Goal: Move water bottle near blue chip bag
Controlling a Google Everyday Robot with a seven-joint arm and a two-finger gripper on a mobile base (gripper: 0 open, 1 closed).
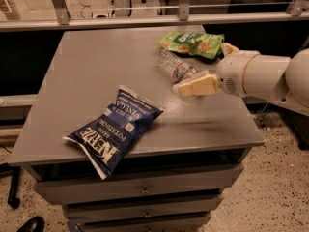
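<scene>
The water bottle (175, 66) lies on its side on the grey table (87, 71), at the back right, just in front of a green snack bag. It is clear and ribbed, with a coloured label band. The blue chip bag (115, 128) lies flat near the table's front edge, left of centre, one end hanging over the edge. My gripper (192, 87) is cream-coloured and hovers just to the front right of the bottle, pointing left. It holds nothing that I can see. The white arm reaches in from the right.
A green snack bag (194, 43) lies behind the bottle at the table's back right. The table is a drawer cabinet (140, 191). A metal railing (145, 21) runs behind it. Speckled floor lies to the right.
</scene>
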